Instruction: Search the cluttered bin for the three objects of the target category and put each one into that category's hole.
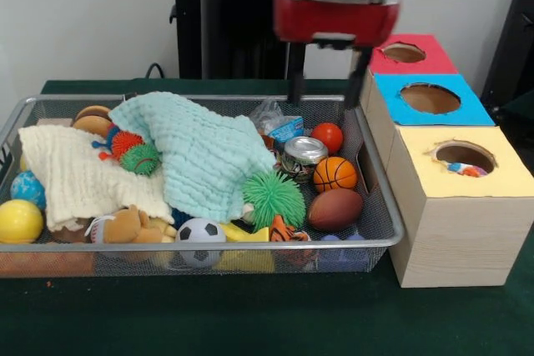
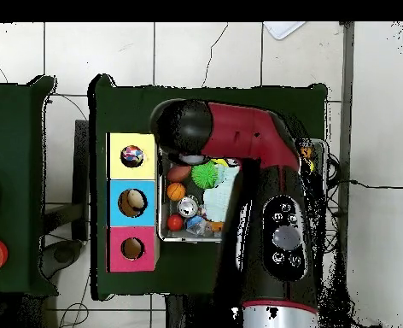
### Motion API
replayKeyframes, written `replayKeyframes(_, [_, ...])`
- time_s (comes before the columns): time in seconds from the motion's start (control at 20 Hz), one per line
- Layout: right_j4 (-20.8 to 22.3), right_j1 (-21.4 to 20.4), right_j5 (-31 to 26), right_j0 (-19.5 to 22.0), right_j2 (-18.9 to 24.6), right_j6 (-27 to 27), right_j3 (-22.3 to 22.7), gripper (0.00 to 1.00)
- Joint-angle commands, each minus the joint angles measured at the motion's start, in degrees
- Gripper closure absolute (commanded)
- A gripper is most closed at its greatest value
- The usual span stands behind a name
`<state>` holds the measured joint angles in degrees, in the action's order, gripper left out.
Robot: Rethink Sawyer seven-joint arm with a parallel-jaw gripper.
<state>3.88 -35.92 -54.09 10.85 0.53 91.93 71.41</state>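
Your gripper (image 1: 327, 82) hung with its two fingers spread apart and nothing between them, above the far right end of the bin (image 1: 377, 236), close to the bin's front edge. Below it you had a red ball (image 1: 328, 136), a can (image 1: 303, 153) and a small basketball (image 1: 335, 174). A mint cloth (image 1: 196, 152) and a cream cloth (image 1: 75, 177) covered the bin's middle and left. Toward the table's right edge, a spotted fabric piece (image 1: 465, 169) lay inside the hole (image 1: 465, 156) of the yellow-topped box (image 1: 455, 231).
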Motion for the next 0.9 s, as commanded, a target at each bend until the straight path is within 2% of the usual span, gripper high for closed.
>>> replayKeyframes(0.05, [7.8,4.0,2.6,7.5,8.7,-22.1,6.2,0.00])
replayKeyframes(0.2, [9.6,4.7,3.3,9.8,10.3,-21.2,7.1,0.00])
replayKeyframes(0.45, [10.9,5.7,1.2,11.6,10.7,-16.4,10.6,0.00])
replayKeyframes(0.9, [15.3,8.1,3.8,14.9,12.0,-15.8,11.8,0.00])
